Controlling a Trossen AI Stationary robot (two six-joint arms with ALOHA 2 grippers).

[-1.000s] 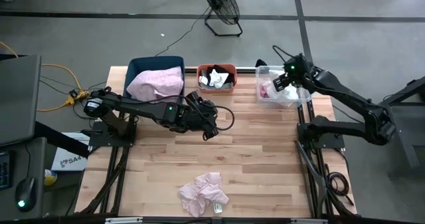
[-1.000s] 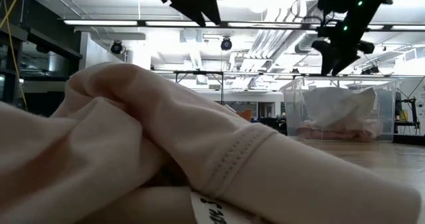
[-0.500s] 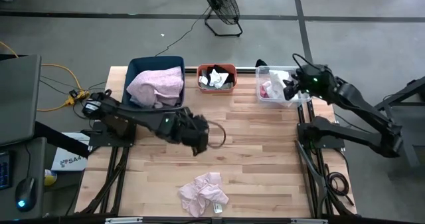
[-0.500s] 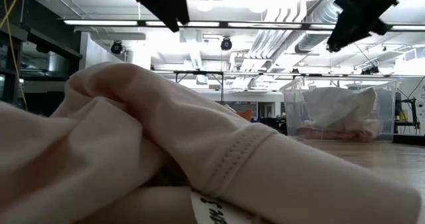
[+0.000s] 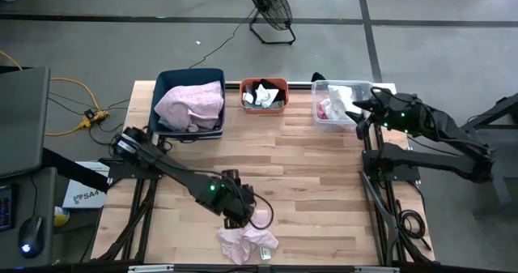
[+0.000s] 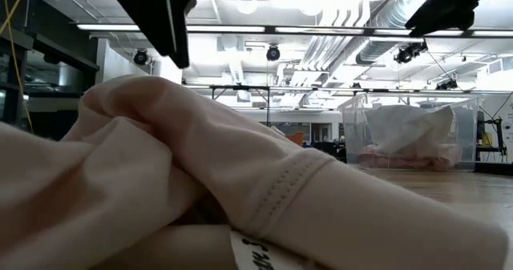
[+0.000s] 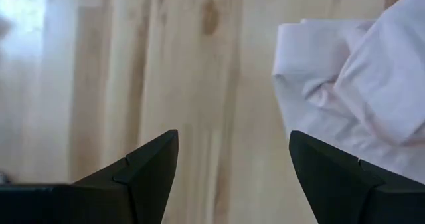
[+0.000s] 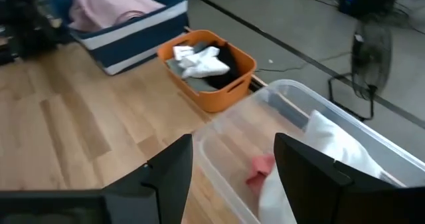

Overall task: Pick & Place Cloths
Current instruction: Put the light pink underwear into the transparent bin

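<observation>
A crumpled pale pink cloth (image 5: pixel 248 237) lay alone on the wooden table (image 5: pixel 324 184) at about six o'clock in the overhead view, close to the near edge, with a white label showing on one fold. The left gripper (image 5: pixel 239 215) hung just above the cloth's twelve o'clock edge, its fingers (image 7: pixel 143 167) spread apart and holding nothing; in the left wrist view the cloth (image 7: pixel 358 84) sat off towards one finger rather than between the two.

Other cloths were already sorted at the far edge: a pink pile in the blue bin (image 5: pixel 188 101) at eleven o'clock, black and white pieces in the orange bin (image 5: pixel 264 95) at twelve o'clock, and white and pink pieces in the clear bin (image 5: pixel 340 104) at one o'clock. The right gripper (image 5: pixel 362 111) waited over the clear bin's three o'clock rim, fingers (image 8: pixel 166 171) parted and empty.

Probable risks: because the cloth lay off-centre to the open fingers, a straight descent could close on bare wood or pinch only a thin outer fold, which might slip free on lifting. A low approach could also shove the loose cloth towards the near edge and off the table.
</observation>
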